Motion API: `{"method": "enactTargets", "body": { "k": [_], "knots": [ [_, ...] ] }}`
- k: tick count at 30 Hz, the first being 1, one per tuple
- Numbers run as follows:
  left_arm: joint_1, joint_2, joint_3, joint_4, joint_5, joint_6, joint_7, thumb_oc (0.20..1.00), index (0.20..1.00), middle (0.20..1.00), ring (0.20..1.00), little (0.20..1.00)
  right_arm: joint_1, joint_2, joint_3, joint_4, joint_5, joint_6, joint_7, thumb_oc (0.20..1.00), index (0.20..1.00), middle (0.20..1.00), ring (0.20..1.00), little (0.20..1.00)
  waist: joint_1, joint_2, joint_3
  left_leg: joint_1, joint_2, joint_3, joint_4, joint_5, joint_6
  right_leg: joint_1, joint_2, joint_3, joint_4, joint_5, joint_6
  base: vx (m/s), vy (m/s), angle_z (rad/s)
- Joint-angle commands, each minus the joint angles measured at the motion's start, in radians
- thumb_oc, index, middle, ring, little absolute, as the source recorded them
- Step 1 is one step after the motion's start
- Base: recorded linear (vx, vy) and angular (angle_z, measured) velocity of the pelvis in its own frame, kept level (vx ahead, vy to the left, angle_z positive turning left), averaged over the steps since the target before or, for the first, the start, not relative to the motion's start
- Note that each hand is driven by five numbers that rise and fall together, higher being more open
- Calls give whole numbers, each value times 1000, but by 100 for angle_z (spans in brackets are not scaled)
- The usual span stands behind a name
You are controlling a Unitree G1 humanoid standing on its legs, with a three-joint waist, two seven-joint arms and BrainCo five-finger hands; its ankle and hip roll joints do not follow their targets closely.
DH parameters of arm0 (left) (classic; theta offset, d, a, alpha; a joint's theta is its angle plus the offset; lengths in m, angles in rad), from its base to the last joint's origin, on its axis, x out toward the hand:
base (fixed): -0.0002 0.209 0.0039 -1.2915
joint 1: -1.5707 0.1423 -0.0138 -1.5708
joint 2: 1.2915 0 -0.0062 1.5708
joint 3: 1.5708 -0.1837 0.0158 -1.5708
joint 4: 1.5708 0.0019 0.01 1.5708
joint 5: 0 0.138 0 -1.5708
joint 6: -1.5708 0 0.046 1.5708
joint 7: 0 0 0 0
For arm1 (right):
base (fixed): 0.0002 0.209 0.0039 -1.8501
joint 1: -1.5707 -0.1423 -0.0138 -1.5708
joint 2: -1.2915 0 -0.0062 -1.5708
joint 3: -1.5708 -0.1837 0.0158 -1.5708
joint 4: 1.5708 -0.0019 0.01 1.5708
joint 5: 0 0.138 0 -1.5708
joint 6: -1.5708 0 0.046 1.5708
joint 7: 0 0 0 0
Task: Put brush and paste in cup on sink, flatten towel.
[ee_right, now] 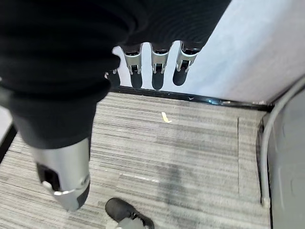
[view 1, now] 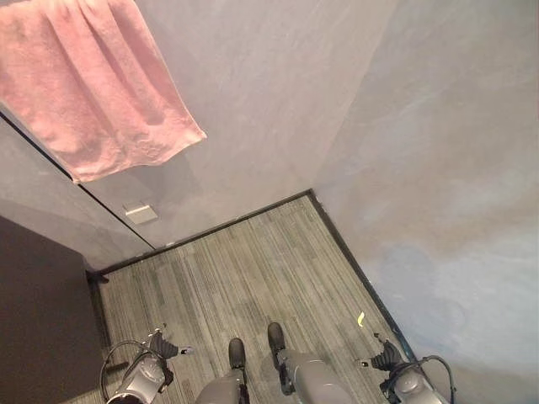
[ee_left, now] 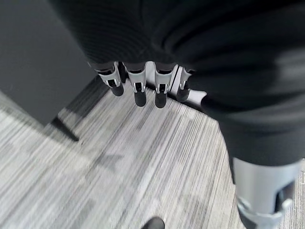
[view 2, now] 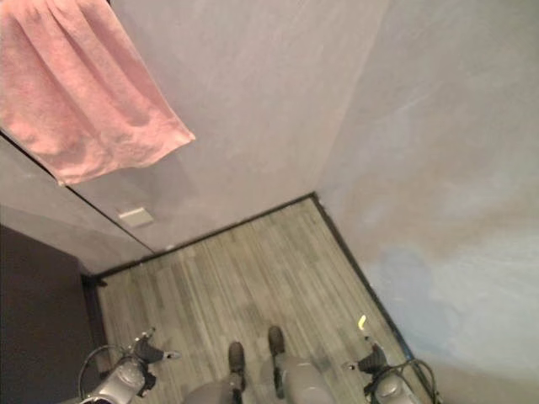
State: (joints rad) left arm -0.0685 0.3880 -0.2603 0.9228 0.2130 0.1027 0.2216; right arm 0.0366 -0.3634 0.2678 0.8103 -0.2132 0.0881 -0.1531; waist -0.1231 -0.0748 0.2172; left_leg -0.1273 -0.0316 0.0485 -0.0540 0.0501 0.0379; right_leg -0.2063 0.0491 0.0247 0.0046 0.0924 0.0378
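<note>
Towel (view 1: 93, 84) hangs rumpled, apparently over an edge | left robot hand (ee_left: 138, 88) relaxed, empty | right robot hand (ee_right: 157, 67) likewise

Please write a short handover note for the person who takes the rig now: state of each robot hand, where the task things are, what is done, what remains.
Left robot hand: hangs low over the grey striped carpet floor, fingers relaxed, holding nothing.
Right robot hand: also hangs low, near the pale wall, fingers relaxed, empty.
Pink terry towel: hangs at the upper left of the head views, its lower edge slanted with some folds.
Brush, paste, cup and sink: I cannot place them from here.
Done: nothing I can confirm.
Left: find the sink, put brush and paste in the cup, flatten the towel.
</note>
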Motion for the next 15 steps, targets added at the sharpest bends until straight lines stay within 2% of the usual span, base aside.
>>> {"method": "enactTargets", "body": {
  "k": [1,2,4,5,6,7,8,9,12,13,14,15],
  "knots": [
    [-32,10,-6,11,-10,-30,24,1000,1000,1000,1000,1000,-15,-52,3,-13,-16,-13,-24,1000,1000,1000,1000,1000,2,34,3,24,-36,34,44,-35,-49,1,28,19,59,-45,70,89,-48,22],
    [-34,4,-7,16,-17,-29,26,1000,1000,1000,1000,1000,-21,-61,5,-11,-19,-13,-24,1000,1000,1000,1000,1000,4,38,4,12,-42,33,96,-61,-51,6,19,16,56,-44,67,144,-78,19],
    [-38,-6,-14,8,-25,-34,26,1000,1000,1000,1000,1000,-31,-86,4,-10,-20,-13,-26,1000,1000,1000,1000,1000,9,46,14,-48,-56,58,267,-63,-88,32,2,-5,41,-50,54,103,-76,18],
    [-41,-8,-15,6,-27,-35,26,1000,1000,1000,1000,1000,-35,-94,6,-11,-28,-13,-27,1000,1000,1000,1000,1000,11,49,16,-74,-45,74,313,-54,-104,45,-5,-17,37,-55,50,48,-70,37],
    [-44,-11,-18,-3,-31,-33,26,1000,1000,1000,1000,1000,-37,-106,5,-14,-43,-10,-31,1000,1000,1000,1000,1000,5,49,19,-100,-4,121,361,-43,-115,61,-21,-41,38,-62,48,27,-47,64],
    [-44,-11,-18,-3,-31,-33,26,1000,1000,1000,1000,1000,-38,-106,5,-14,-43,-10,-31,1000,1000,1000,1000,1000,5,49,18,-102,-4,121,361,-43,-115,60,-22,-41,38,-62,48,65,-16,120],
    [-47,-13,-15,-6,-34,-33,29,1000,1000,1000,1000,1000,-40,-109,1,-9,-52,-1,-38,1000,1000,1000,1000,1000,8,46,19,-127,42,152,369,-31,-111,83,-38,-57,36,-76,44,89,14,109],
    [-48,-11,-12,-6,-40,-36,34,1000,1000,1000,1000,1000,-44,-111,-1,-17,-46,-2,-41,1000,1000,1000,1000,1000,12,43,18,-141,41,130,367,-38,-105,91,-40,-56,34,-83,43,144,56,89],
    [-38,-7,-3,-7,-48,-36,45,1000,1000,1000,1000,1000,-45,-107,-5,-26,-33,-6,-44,1000,1000,1000,1000,1000,14,38,7,-149,61,106,321,-50,-93,98,-50,-44,36,-94,48,95,66,13],
    [-33,-5,3,-4,-52,-35,50,1000,1000,1000,1000,1000,-41,-103,-5,-27,-30,-6,-45,1000,1000,1000,1000,1000,15,36,1,-158,94,100,288,-30,-99,101,-59,-41,37,-101,52,99,80,-17],
    [-32,-5,3,-4,-52,-35,51,1000,1000,1000,1000,1000,-41,-103,-5,-27,-30,-6,-45,1000,1000,1000,1000,1000,14,35,-1,-155,93,100,283,-28,-100,101,-60,-41,38,-102,51,108,104,-22],
    [-30,-3,5,-5,-55,-35,54,1000,1000,1000,1000,1000,-39,-101,-5,-23,-29,-7,-48,1000,1000,1000,1000,1000,17,34,-4,-166,116,93,268,-10,-105,106,-68,-41,39,-108,53,281,300,-23]
  ]
}}
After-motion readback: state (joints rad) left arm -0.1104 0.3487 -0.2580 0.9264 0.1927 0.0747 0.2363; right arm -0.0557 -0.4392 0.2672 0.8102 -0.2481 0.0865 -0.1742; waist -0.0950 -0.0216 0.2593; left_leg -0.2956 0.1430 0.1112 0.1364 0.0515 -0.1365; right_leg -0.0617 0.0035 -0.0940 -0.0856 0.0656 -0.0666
